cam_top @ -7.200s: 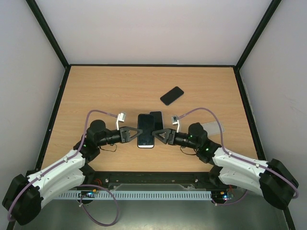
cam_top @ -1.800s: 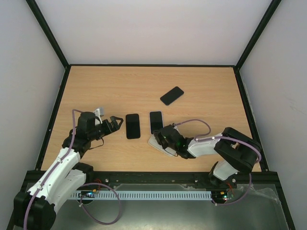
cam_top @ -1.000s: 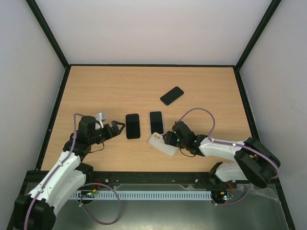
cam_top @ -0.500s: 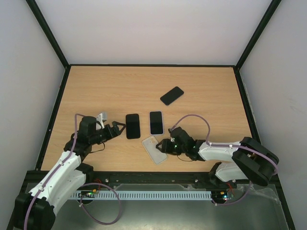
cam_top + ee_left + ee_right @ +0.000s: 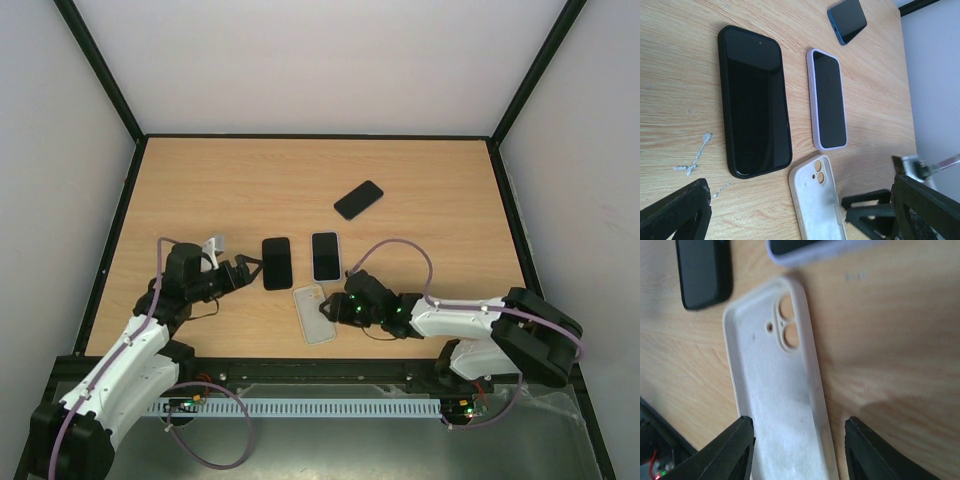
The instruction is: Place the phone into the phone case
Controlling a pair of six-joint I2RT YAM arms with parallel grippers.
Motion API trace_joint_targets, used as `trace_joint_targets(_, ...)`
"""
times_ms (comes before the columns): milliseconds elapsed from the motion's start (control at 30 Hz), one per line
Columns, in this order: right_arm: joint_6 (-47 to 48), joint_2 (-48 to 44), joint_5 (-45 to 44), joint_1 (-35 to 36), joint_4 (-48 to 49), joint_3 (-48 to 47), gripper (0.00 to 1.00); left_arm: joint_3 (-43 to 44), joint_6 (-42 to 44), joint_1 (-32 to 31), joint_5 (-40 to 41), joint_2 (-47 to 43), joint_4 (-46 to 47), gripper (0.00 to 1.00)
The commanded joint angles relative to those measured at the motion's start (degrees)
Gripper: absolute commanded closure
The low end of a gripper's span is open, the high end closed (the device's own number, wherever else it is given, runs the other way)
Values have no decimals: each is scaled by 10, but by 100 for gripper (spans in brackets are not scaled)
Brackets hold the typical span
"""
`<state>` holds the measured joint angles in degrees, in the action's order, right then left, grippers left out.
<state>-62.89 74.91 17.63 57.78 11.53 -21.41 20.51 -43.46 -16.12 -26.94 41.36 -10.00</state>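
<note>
A white phone case (image 5: pixel 314 313) lies hollow side up near the table's front, also in the left wrist view (image 5: pixel 817 205) and the right wrist view (image 5: pixel 775 390). My right gripper (image 5: pixel 338 308) (image 5: pixel 799 422) stands open astride its near end: the left finger is at the case's edge and the right finger is clear of it. A black phone (image 5: pixel 276 262) (image 5: pixel 755 100) lies flat just beyond the case. My left gripper (image 5: pixel 246 270) (image 5: pixel 800 200) is wide open and empty, just left of that phone.
A phone in a lilac case (image 5: pixel 325 256) (image 5: pixel 829 105) lies right of the black phone. A dark phone with a blue edge (image 5: pixel 358 199) (image 5: pixel 847 20) lies farther back. Black frame rails border the wooden table (image 5: pixel 200 180).
The white case has slid left and towards the front edge and turned more lengthways, with my right gripper following it. The left arm has moved left and down.
</note>
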Motion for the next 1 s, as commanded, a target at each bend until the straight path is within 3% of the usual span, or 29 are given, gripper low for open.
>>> trace_joint_targets(0,47,-38,-136,-8,-112,-60,47,26,31,-2,11,-6,-43,1)
trace_joint_targets(167,76,-53,-196,-81,-165,-106,31,57,27,-2,28,-20,-63,1)
trace_joint_targets(300,87,-32,-254,-149,-171,-151,4,82,29,-2,44,-27,-79,1)
trace_joint_targets(333,89,-22,-269,-164,-168,-165,1,86,30,-2,43,-27,-80,1)
trace_joint_targets(533,107,97,-312,-249,-159,-286,2,96,41,-3,40,-28,-80,1)
trace_joint_targets(667,101,212,-318,-289,-210,-397,2,92,29,-3,39,-39,-71,1)
trace_joint_targets(967,61,398,-367,-305,-276,-573,2,87,27,-4,30,-49,-66,1)
